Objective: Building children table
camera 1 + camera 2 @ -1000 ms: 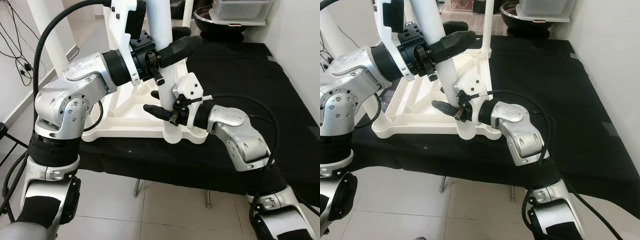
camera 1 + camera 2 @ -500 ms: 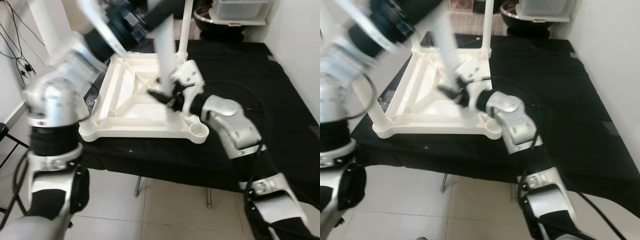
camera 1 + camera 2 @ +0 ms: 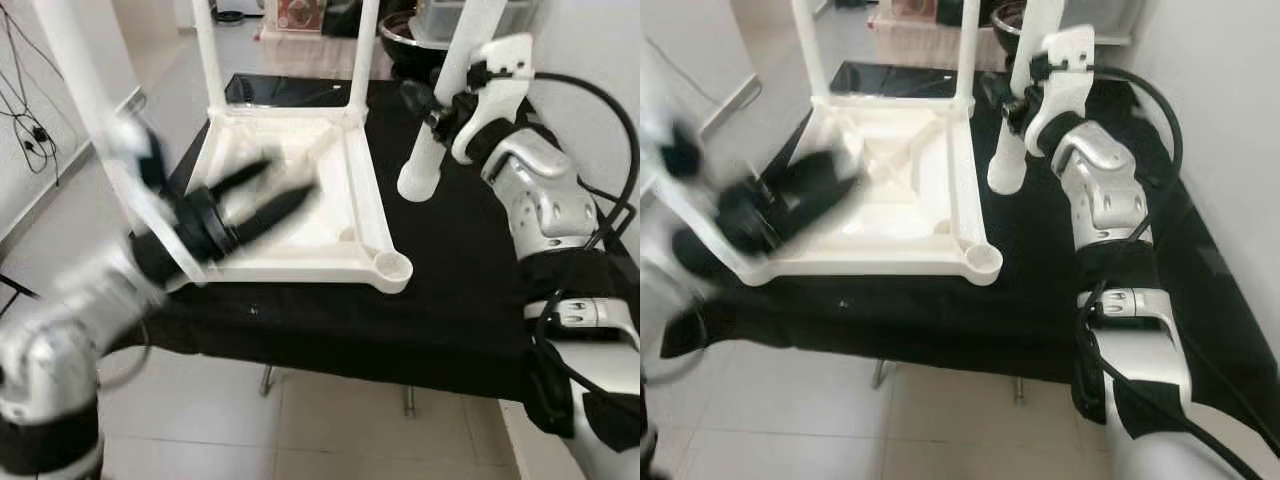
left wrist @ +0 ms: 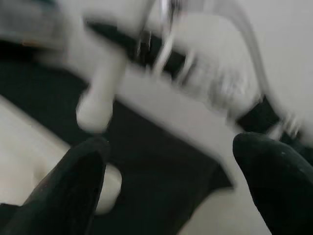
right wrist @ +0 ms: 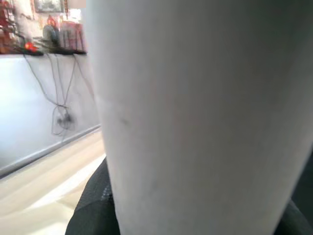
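A white table leg [image 3: 440, 110] is being gripped by the right end effector [image 3: 440, 100]; the blurred left end effector [image 3: 262, 195] is being held open above the upturned tabletop [image 3: 300, 215].

Bare black table [image 3: 470, 290] lies open right of the upturned white tabletop [image 3: 340, 255], broken only by the loose leg [image 3: 440, 110] that the right gripper [image 3: 440, 105] clamps. Three upright legs [image 3: 362, 50] fence the tabletop's corners; the blurred left gripper [image 3: 255, 200], jaws parted, crosses its left side.
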You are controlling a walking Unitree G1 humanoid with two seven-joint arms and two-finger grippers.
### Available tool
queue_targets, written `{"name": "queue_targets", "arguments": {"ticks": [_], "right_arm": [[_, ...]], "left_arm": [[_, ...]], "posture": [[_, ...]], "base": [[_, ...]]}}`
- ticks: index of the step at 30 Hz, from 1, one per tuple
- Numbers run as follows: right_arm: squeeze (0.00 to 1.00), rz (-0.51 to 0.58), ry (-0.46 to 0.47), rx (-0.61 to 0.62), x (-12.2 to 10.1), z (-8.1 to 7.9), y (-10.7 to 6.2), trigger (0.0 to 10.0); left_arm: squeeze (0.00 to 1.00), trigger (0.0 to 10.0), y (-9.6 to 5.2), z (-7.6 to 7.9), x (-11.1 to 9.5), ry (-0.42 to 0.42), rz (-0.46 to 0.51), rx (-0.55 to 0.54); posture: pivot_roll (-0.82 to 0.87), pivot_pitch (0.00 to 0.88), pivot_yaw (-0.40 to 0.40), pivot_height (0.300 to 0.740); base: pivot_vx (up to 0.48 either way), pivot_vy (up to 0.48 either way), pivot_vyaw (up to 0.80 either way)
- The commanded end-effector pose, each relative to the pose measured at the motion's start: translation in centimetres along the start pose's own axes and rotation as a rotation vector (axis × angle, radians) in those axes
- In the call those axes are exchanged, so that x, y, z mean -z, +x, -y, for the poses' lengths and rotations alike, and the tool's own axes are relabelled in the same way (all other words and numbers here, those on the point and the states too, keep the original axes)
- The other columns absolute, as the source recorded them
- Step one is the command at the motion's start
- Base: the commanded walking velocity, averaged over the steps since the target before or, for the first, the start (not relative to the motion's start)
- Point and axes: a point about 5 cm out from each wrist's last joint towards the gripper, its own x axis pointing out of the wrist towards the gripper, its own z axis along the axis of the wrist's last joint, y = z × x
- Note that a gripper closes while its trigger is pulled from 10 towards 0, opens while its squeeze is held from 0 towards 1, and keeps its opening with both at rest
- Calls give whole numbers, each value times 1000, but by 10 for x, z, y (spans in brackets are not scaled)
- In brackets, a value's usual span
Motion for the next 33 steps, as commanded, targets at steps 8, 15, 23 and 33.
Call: {"name": "queue_targets", "arguments": {"ticks": [8,15,23,33], "right_arm": [[0,-3,52,-471,4,-22,-18,10000],[0,-18,85,-763,11,-43,-28,10000],[0,-2,66,-891,-6,-46,-23,10000],[0,209,108,-859,-50,-45,-19,10000]], "left_arm": [[310,10000,-8,57,65,-29,-307,15],[0,10000,-30,67,80,139,-397,-61],[0,10000,-28,69,77,279,-335,-220],[0,10000,-24,66,73,214,-271,-281]], "posture": [[-21,339,-32,740],[-12,383,-28,740],[-34,414,-37,740],[-39,400,-47,740]], "base": [[0,0,0],[0,0,0],[0,0,0],[0,-280,0]]}}
